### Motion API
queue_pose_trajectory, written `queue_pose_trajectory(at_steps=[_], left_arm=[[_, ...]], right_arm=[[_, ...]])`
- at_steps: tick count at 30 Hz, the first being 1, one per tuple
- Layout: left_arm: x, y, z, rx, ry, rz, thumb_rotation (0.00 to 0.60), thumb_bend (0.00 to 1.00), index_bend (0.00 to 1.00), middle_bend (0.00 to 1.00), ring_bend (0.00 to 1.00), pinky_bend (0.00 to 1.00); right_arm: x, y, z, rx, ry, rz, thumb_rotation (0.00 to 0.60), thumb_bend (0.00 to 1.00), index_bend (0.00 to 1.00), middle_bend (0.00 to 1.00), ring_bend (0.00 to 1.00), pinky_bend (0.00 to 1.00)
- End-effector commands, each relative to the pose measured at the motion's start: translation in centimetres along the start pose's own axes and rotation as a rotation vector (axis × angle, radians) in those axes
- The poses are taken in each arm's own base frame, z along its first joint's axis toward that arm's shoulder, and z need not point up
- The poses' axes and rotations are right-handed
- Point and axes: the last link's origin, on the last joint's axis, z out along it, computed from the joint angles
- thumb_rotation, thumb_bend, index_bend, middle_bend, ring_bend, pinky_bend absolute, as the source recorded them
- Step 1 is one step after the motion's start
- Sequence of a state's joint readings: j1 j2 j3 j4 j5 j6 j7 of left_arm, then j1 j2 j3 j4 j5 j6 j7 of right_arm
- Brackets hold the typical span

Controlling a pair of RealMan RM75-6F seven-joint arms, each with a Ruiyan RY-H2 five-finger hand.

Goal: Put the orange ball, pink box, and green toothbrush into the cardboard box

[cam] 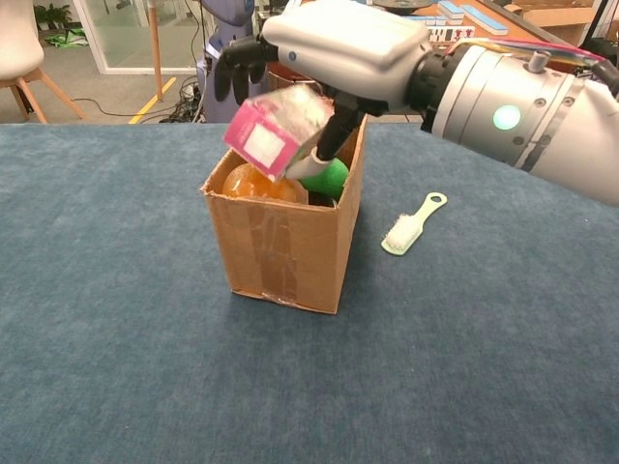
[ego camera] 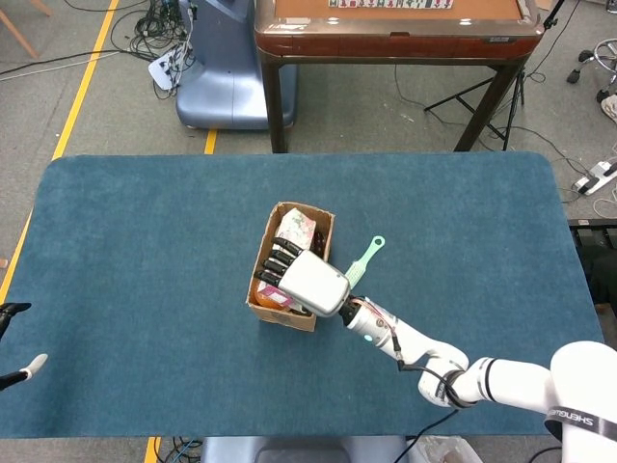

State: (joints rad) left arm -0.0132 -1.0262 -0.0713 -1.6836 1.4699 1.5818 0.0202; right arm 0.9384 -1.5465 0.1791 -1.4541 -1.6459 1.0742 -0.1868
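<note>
Blue table (ego camera: pixel 145 251) bears cardboard box (cam: pixel 290 246) and green toothbrush (cam: pixel 411 225) beside it

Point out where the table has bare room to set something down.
Bare cloth lies left of the cardboard box and along the table's far edge, also right of the green toothbrush. Crowded: inside the box, under the right hand holding the pink box.

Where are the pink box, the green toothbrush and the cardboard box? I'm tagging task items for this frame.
pink box (cam: pixel 266 140), chest view, on its pink side with the white label.
green toothbrush (cam: pixel 414 223), chest view, on its handle above the bristles.
cardboard box (cam: pixel 285 242), chest view, on its front wall.
</note>
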Motion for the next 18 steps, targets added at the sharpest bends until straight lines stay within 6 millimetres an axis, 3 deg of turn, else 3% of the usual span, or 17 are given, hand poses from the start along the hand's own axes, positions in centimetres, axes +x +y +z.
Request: queue_pose_trajectory(at_steps=[1, 11, 18], left_arm=[[0.0, 0.0, 0.0, 0.000, -0.001, 0.001, 0.600, 0.11, 0.26, 0.28, 0.26, 0.42], [0.0, 0.1, 0.0, 0.001, -0.002, 0.005, 0.600, 0.11, 0.26, 0.28, 0.26, 0.42], [-0.1, 0.1, 0.1, 0.002, -0.003, 0.008, 0.600, 0.11, 0.26, 0.28, 0.26, 0.42]], right_arm=[[0.1, 0.0, 0.0, 0.001, -0.005, 0.005, 0.600, 0.00, 0.17, 0.24, 0.20, 0.21], [1.3, 0.9, -1.3, -0.028, 0.016, -0.041, 0.600, 0.00, 0.15, 0.23, 0.19, 0.21], [4.8, 3.7, -3.4, -0.135, 0.082, -0.096, 0.600, 0.00, 0.17, 0.23, 0.19, 0.21]])
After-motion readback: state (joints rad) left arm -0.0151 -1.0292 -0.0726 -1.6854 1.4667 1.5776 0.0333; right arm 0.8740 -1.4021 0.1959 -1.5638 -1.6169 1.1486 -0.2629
